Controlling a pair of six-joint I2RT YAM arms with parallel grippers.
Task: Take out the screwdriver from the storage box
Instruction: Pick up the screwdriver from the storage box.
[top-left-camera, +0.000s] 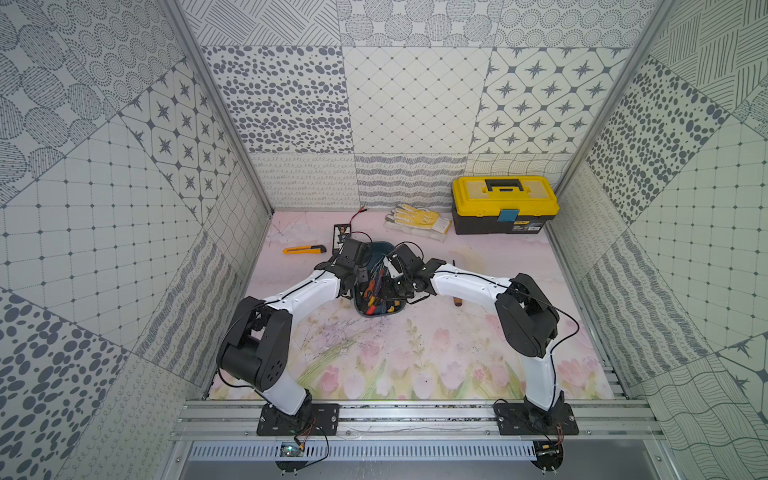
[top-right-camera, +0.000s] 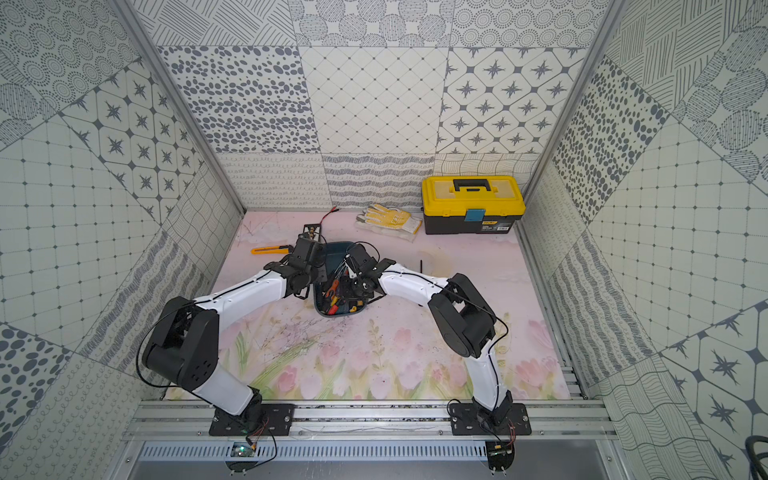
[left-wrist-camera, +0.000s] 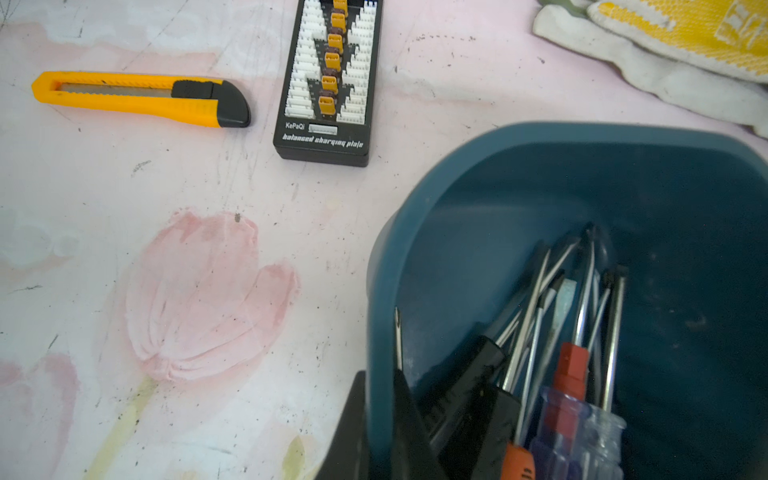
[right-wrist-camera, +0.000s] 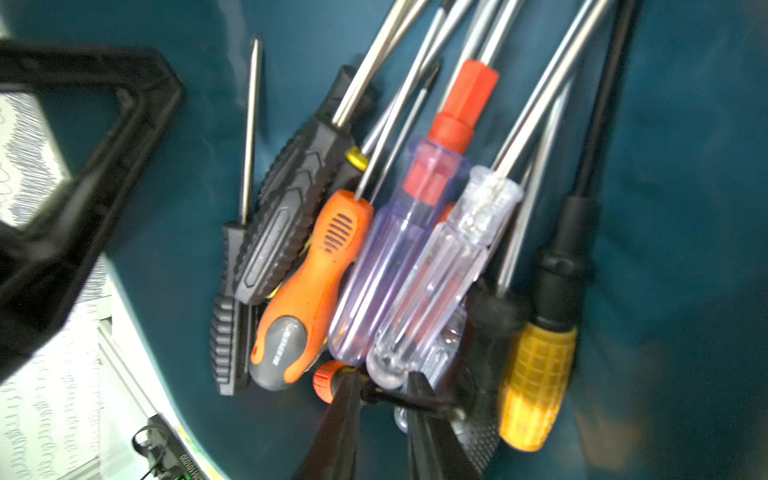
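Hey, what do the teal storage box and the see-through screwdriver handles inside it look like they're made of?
The storage box looks like moulded plastic: matte teal, one piece, rounded rim. The see-through handles look like hard clear plastic, glossy with highlights; one is tinted purple.

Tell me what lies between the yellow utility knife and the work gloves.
The black charging plate lies there, apart from both the utility knife and the gloves; the left wrist view shows it best.

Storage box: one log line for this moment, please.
left hand: clamps teal plastic tub rim | right hand: open, at screwdriver handles
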